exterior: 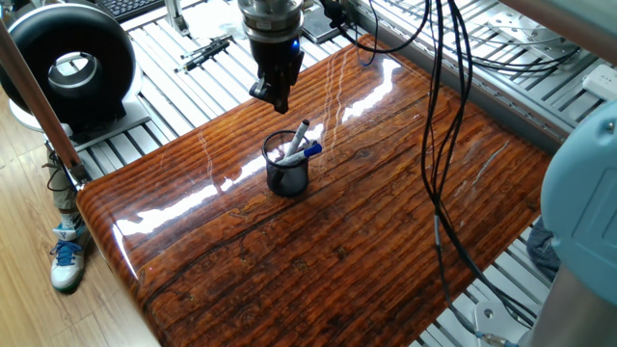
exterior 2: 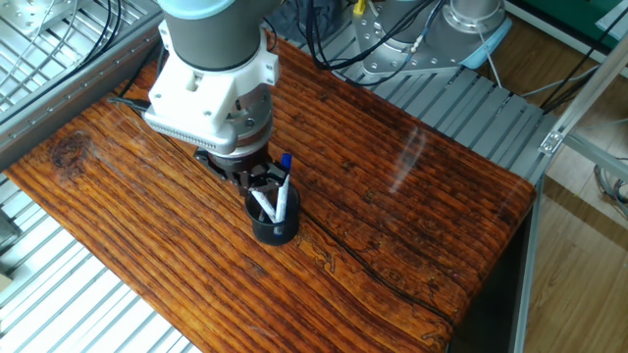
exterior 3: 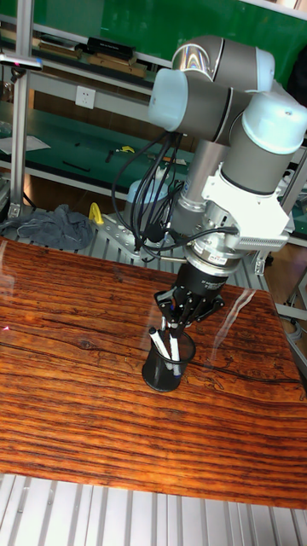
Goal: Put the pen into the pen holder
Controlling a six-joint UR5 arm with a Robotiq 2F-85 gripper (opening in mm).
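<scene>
The pen holder [exterior: 287, 174] is a small black mesh cup standing on the wooden table [exterior: 366, 231]. The pen [exterior: 307, 150], with its blue cap end up, leans inside the cup beside a white pen [exterior: 297, 137]. In the other fixed view the pen [exterior 2: 285, 172] sticks out of the pen holder [exterior 2: 273, 226]. My gripper [exterior: 274, 98] hangs above and just behind the cup, apart from the pens, open with nothing between its fingers. The tall fixed view shows the gripper [exterior 3: 176, 317] over the pen holder [exterior 3: 167, 367].
A black jointed tool [exterior: 204, 53] lies on the metal slats behind the table. A round black device [exterior: 67, 66] stands at the far left. Black cables [exterior: 442, 145] hang over the right half of the table.
</scene>
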